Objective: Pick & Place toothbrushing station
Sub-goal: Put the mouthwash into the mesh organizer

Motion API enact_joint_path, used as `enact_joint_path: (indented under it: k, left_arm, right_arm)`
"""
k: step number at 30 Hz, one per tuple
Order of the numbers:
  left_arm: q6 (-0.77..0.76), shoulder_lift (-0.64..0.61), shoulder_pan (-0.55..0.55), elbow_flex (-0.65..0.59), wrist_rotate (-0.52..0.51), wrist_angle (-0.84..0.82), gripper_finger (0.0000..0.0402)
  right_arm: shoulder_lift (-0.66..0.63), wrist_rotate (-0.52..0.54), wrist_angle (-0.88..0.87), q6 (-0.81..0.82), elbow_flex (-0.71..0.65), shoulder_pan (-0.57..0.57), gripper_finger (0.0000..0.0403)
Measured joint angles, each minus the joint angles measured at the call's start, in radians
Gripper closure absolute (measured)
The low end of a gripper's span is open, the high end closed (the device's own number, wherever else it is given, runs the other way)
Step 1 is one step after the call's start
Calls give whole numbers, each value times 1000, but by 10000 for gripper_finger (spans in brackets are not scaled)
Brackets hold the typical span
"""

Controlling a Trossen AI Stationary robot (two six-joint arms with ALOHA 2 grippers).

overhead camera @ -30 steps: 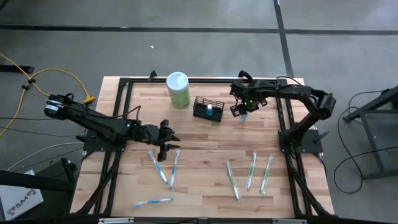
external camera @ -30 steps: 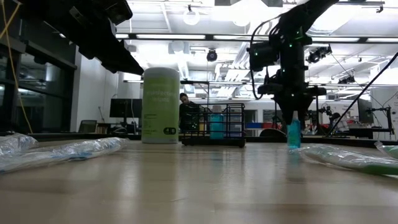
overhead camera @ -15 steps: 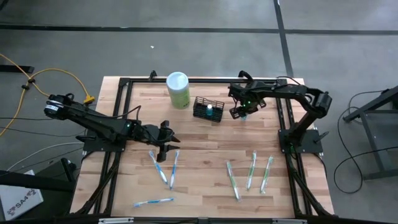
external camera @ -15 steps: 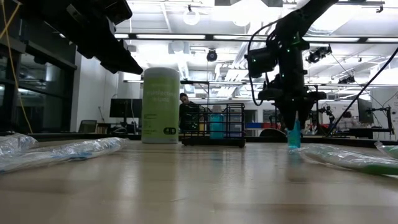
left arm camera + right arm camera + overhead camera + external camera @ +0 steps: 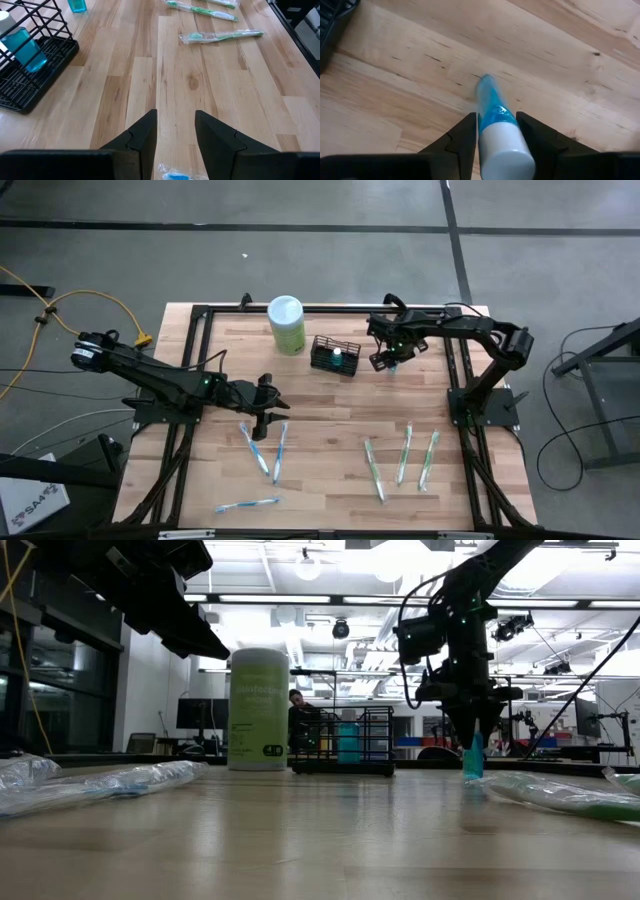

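Note:
The toothbrushing station, a small black wire basket [image 5: 335,355], stands at the table's far middle with one blue bottle [image 5: 337,359] inside; it also shows in the low view [image 5: 340,740]. A second small blue bottle with a white cap [image 5: 492,107] stands upright on its base to the right of the basket [image 5: 472,755]. My right gripper [image 5: 497,120] is open and points down over it, one finger close on each side of its upper part. My left gripper [image 5: 175,120] is open and empty above the table's left middle. My right gripper comes at the standing blue bottle from above, its two fingers [image 5: 470,125] beside the bottle's upper body just below the white cap [image 5: 505,150]. I cannot tell whether the fingers touch it. The bottle stands upright with its base on the table.
A pale green canister with a white lid [image 5: 286,323] stands left of the basket. Wrapped blue toothbrushes [image 5: 260,448] lie near my left gripper, one more [image 5: 246,504] at the near edge. Wrapped green toothbrushes [image 5: 404,452] lie at the near right.
My right gripper has come down a little, staying over the blue bottle. The bottle has stayed standing in place.

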Motion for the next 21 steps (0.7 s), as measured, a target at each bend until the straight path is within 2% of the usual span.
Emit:
enact_joint_path:
  k: [10,21]
  left_arm:
    - [0,0,0,0,0,0,274]
    - [0,0,0,0,0,0,274]
  right_arm:
    - [-4,-3,-4,0,5,0,272]
    - [-6,1,-82,-17,93,0,272]
